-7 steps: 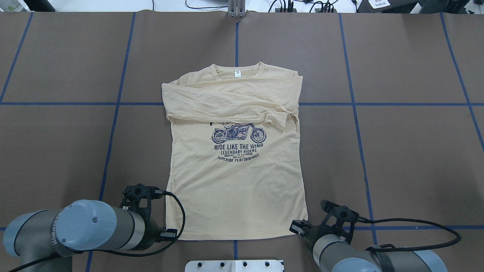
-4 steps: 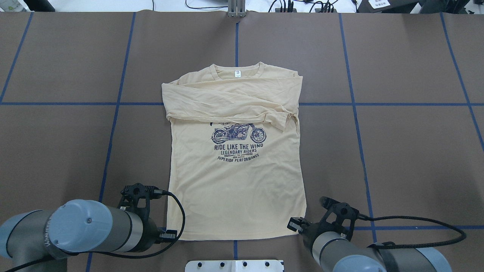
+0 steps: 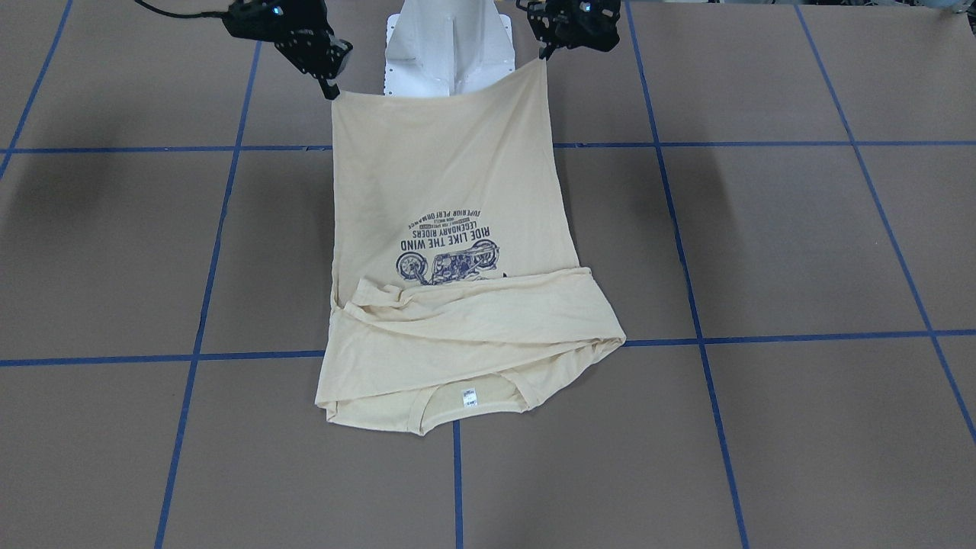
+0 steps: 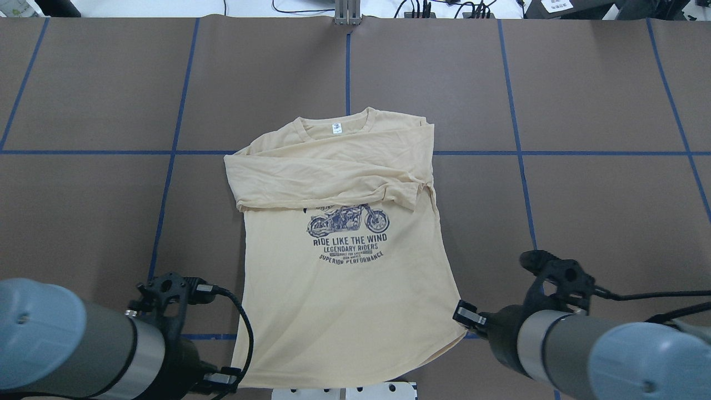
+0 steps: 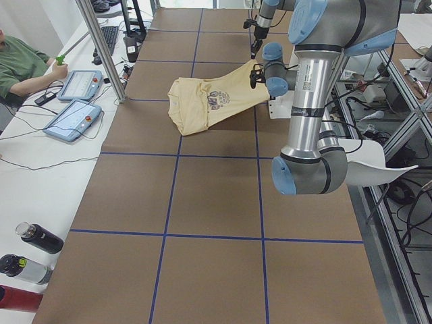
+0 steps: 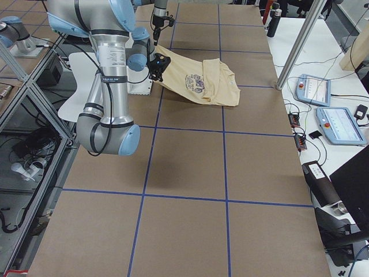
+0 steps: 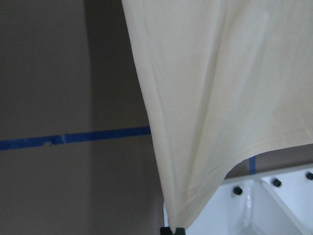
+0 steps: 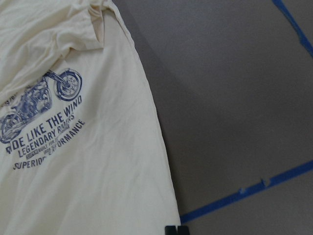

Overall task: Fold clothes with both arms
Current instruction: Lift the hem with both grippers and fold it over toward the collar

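The cream-yellow T-shirt (image 4: 339,289) lies print up, with its sleeves folded across the chest and its collar end on the table. Its hem end hangs lifted between my two grippers. In the front-facing view the shirt (image 3: 450,198) rises toward the robot base. My left gripper (image 3: 543,56) is shut on one hem corner, and the left wrist view shows its fingertips (image 7: 171,230) pinching the cloth (image 7: 220,98). My right gripper (image 3: 332,90) is shut on the other hem corner, and it shows in the right wrist view (image 8: 175,230) beside the print (image 8: 44,127).
The white base pedestal (image 3: 446,46) stands right behind the raised hem. Blue tape lines (image 4: 166,183) grid the brown table. Operator tablets (image 5: 81,84), a metal post (image 5: 101,47) and bottles (image 5: 37,237) stand along the far operators' edge.
Both grippers have risen with the hem corners, lifting the hem off the table. The shirt has slid toward the robot, its collar end slightly to the left.
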`<state>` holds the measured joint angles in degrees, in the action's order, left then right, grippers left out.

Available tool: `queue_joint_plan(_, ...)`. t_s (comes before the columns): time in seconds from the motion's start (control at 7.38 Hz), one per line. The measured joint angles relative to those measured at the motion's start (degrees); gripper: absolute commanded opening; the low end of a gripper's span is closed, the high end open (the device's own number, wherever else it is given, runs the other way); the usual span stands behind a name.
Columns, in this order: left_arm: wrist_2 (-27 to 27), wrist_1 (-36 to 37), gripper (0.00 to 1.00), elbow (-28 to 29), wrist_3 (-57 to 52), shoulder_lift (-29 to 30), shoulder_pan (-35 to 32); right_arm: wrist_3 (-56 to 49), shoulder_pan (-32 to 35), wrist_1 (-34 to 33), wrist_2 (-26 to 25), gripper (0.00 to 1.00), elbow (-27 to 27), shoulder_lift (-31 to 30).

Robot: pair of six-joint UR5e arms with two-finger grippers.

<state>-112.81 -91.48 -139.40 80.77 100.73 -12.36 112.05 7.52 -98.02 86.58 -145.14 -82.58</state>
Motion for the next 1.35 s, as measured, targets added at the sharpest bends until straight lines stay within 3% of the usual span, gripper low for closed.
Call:
queue_joint_plan(0.14, -3.59, 4.98, 0.0, -4.6, -0.11, 1.39, -2.24, -0.16, 2.16, -5.34, 4.96, 0.0, -6.39, 0.41)
queue_joint_plan(0.27, -6.44, 9.05, 0.0, -6.02, -0.34, 4.37, -5.24, -1.71, 5.39, -7.93, 9.17, 0.0, -9.13, 1.03)
queue_joint_plan(0.41, -7.15, 11.45, 0.0, -4.52, -1.35, 6.82, -7.59, -4.88, 8.69, -8.87, 11.13, 0.0, -8.04, 2.5)
queue_joint_plan(0.95, -1.01, 12.97, 0.0, 9.09, -9.19, 11.21, -18.99, -16.7, 21.88, -7.73, 11.99, 0.0, 13.26, 15.66)
queue_joint_plan(1.35, 1.17, 12.12, 0.0, 14.38, -15.99, 12.68, -26.48, -22.49, 28.64, 6.01, 12.02, 0.0, 30.04, 19.88)
